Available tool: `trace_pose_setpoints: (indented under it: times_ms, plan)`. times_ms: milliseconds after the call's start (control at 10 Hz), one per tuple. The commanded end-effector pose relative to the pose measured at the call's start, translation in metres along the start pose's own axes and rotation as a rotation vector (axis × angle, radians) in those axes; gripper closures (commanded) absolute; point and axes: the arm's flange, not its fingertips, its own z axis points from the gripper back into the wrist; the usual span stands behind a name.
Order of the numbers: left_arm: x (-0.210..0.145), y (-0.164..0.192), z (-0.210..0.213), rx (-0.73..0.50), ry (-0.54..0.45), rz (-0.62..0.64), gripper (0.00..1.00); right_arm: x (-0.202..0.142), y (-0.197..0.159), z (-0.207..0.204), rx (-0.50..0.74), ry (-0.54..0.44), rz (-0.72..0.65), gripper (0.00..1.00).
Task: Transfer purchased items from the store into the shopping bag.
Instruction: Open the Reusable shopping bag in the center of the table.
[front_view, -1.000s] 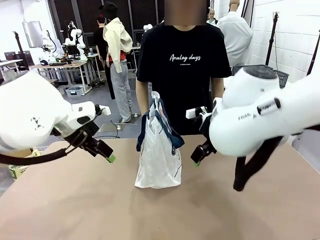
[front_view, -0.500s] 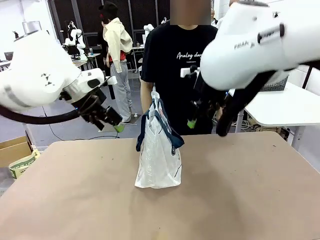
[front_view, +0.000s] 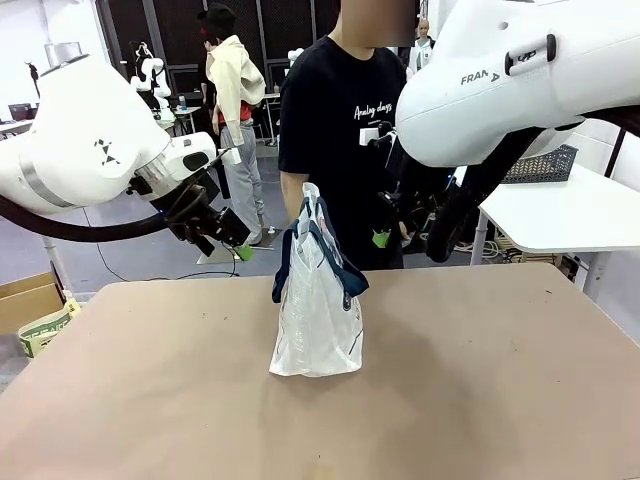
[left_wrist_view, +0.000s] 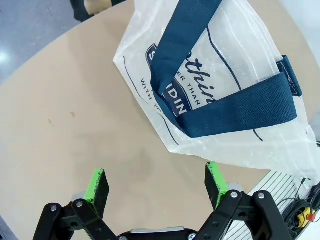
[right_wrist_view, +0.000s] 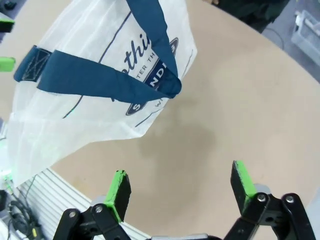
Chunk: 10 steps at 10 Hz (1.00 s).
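Observation:
The shopping bag (front_view: 318, 310) stands upright in the middle of the brown table, whitish and translucent, its navy handles drooping over its top. It also shows from above, as the bag (left_wrist_view: 235, 65) and the bag (right_wrist_view: 85, 85). My left gripper (front_view: 238, 248) hangs open in the air to the bag's left, at handle height. My right gripper (front_view: 383, 236) hangs open to its right. Each wrist view looks down on the bag past spread green pads: left gripper (left_wrist_view: 156, 182), right gripper (right_wrist_view: 181, 186), nothing between them. A dark openwork basket (front_view: 545, 163), seemingly the store, sits far right. The purchased items are out of view.
A person in a black T-shirt (front_view: 340, 130) stands at the far edge right behind the bag. A white side table (front_view: 570, 215) carries the basket at the right. A brown cardboard box (front_view: 25, 300) sits on the floor at the left. Bare tabletop (front_view: 320, 430) surrounds the bag.
Both arms have risen from near the tabletop to the height of the bag's handles and closed in on either side. The jaws stayed open. The bag has not moved.

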Motion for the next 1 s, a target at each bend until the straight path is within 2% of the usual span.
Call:
trace_pose_setpoints:
  times_ms: [0, 200, 300, 600, 700, 800, 900]
  plan:
    - [0.015, -0.003, 0.004, -0.016, 0.041, 0.109, 0.0, 0.016, -0.003, -0.001, 0.096, -0.062, -0.153, 0.0]
    - [0.052, -0.005, 0.022, -0.033, 0.035, 0.237, 0.0, 0.075, -0.008, -0.005, 0.078, -0.084, -0.351, 0.0]
    - [0.07, -0.005, 0.024, -0.034, 0.028, 0.246, 0.0, 0.111, -0.013, -0.008, 0.096, -0.082, -0.431, 0.0]
    - [0.101, -0.006, 0.013, -0.045, 0.081, 0.317, 0.0, 0.173, -0.014, -0.033, 0.075, -0.019, -0.488, 0.0]
    - [0.109, -0.009, 0.01, -0.068, 0.089, 0.325, 0.0, 0.186, -0.014, -0.041, 0.085, -0.004, -0.505, 0.0]
    - [0.111, -0.011, 0.01, -0.105, 0.051, 0.275, 0.0, 0.186, -0.017, -0.042, 0.061, -0.012, -0.416, 0.0]
    - [0.097, -0.005, 0.012, -0.062, 0.063, 0.302, 0.0, 0.161, -0.02, -0.04, 0.088, -0.045, -0.487, 0.0]
